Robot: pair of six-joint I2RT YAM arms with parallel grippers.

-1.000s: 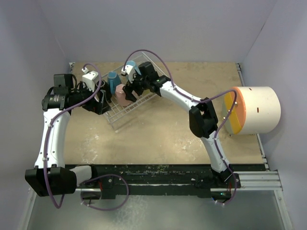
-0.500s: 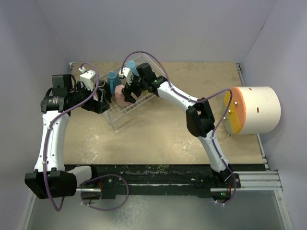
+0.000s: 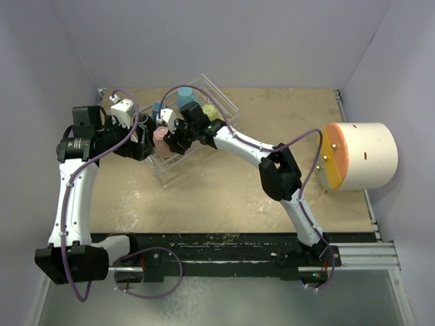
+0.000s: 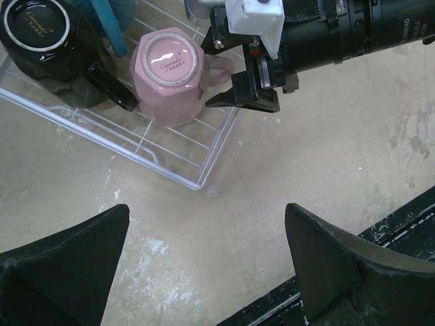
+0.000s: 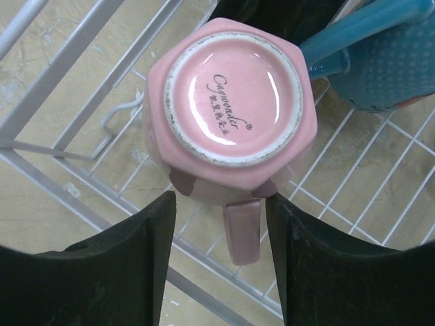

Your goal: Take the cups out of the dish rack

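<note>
While the left hand (image 4: 206, 217) hangs wide open and empty over the counter (image 4: 340, 170) by the dish rack (image 4: 170, 153), the right hand (image 5: 221, 200) straddles the handle (image 5: 242, 231) of the pink mug (image 5: 231, 102), partly open, not yet clamped; this mug stands inverted in the rack beside a black mug (image 4: 41, 41)

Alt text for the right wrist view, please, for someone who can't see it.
An upside-down pink mug fills the view, standing in the white wire dish rack, its handle between the open black jaws of the right gripper. A blue mug shows at upper right in the rack.
</note>
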